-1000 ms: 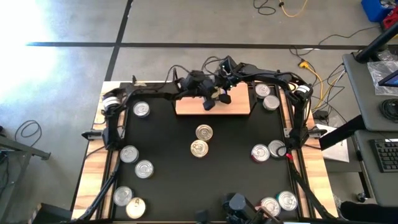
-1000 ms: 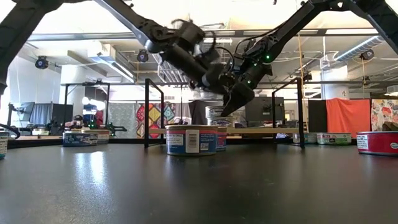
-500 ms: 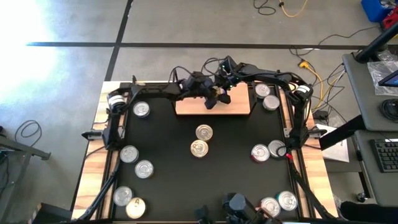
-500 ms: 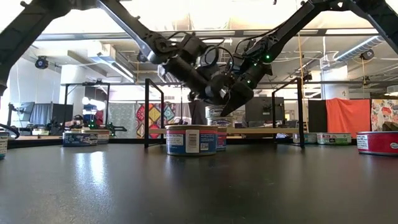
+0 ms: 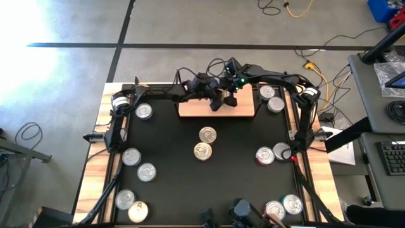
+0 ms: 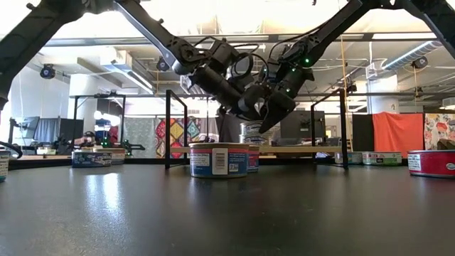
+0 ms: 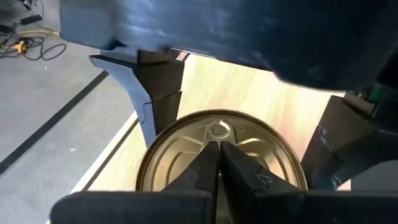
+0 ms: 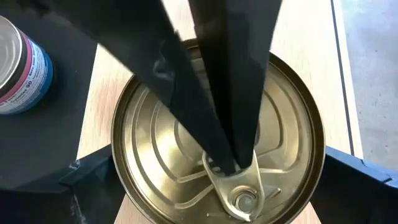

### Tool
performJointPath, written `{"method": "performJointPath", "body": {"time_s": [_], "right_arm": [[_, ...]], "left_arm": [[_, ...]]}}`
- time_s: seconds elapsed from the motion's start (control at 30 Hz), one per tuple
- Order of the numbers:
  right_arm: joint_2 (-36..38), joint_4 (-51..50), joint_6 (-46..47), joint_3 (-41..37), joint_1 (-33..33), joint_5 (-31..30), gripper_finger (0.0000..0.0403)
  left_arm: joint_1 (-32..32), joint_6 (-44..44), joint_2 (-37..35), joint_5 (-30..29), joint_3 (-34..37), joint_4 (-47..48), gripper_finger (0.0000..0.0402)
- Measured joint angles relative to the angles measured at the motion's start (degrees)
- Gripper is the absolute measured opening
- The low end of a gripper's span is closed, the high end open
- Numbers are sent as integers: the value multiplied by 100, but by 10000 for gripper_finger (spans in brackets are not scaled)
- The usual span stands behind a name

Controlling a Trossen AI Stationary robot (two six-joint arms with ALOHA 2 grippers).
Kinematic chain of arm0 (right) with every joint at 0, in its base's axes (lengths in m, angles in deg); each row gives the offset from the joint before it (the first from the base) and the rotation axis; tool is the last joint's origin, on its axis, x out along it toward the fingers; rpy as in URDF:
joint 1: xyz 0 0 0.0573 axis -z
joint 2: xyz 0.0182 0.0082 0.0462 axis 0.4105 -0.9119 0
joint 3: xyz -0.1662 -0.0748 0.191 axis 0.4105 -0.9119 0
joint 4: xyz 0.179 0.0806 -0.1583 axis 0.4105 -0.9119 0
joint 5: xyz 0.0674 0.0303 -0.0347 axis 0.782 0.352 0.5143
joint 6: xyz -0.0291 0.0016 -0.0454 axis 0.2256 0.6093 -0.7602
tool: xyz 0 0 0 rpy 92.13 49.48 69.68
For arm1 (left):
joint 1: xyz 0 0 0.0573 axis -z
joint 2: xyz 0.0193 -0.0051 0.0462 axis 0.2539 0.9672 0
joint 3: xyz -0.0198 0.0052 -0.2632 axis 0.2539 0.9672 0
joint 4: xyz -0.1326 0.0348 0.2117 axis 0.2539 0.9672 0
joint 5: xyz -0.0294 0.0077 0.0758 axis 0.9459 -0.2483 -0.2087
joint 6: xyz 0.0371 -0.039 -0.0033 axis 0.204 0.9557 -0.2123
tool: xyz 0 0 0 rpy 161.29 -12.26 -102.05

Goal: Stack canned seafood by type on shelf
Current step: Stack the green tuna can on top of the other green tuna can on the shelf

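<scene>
The gold-lidded tin (image 8: 217, 143) sits on the shelf (image 5: 243, 109), and my right hand (image 8: 217, 193) spreads wide around it without gripping. My left hand (image 7: 219, 163), fingers closed and empty, presses its tips on the lid (near the pull tab). I'd judge steady downward pressure best while releasing.
</scene>
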Motion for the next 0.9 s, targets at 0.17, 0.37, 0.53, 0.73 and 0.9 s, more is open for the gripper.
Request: {"method": "performJointPath", "body": {"time_s": [0.17,0.37,0.53,0.73,0.9], "right_arm": [[0,-10,61,0,1,-7,400],[0,41,83,0,2,49,400],[-2,95,99,-4,0,90,400],[-4,66,164,-4,-2,112,400],[57,-112,168,-4,0,67,400]], "left_arm": [[3,4,86,2,-7,-51,1],[-3,4,74,-61,-9,42,1],[-14,-82,51,-70,-18,287,1],[-95,-99,44,0,-26,539,1],[-139,-105,46,257,-15,555,1]]}}
